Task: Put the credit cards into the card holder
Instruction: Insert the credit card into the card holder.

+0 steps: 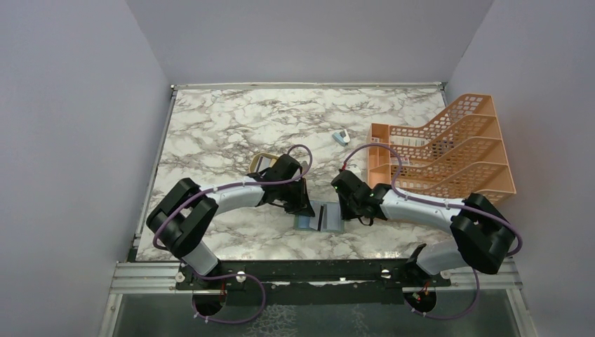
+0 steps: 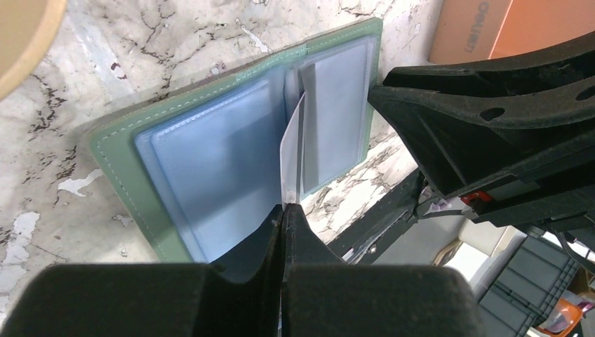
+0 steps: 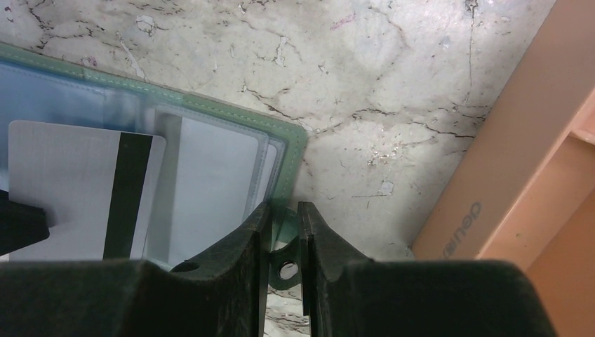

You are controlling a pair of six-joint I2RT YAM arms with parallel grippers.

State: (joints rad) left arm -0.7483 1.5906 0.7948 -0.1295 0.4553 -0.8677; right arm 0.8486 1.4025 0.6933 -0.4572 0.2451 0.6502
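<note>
From above, the card holder (image 1: pixel 319 219) lies open on the marble table (image 1: pixel 231 119) toward six o'clock. The left gripper (image 1: pixel 303 203) is at its nine and the right gripper (image 1: pixel 345 203) at its three. An orange rack (image 1: pixel 449 151) stands at the table's three o'clock.

The left wrist camera shows the left gripper (image 2: pixel 284 210) clenched on a pale credit card (image 2: pixel 292 158). The card stands on edge over the holder's blue pockets.

The right wrist camera shows the right gripper (image 3: pixel 284 225) pinching the holder's green snap tab (image 3: pixel 284 242). The black-striped card sits at nine o'clock.
</note>
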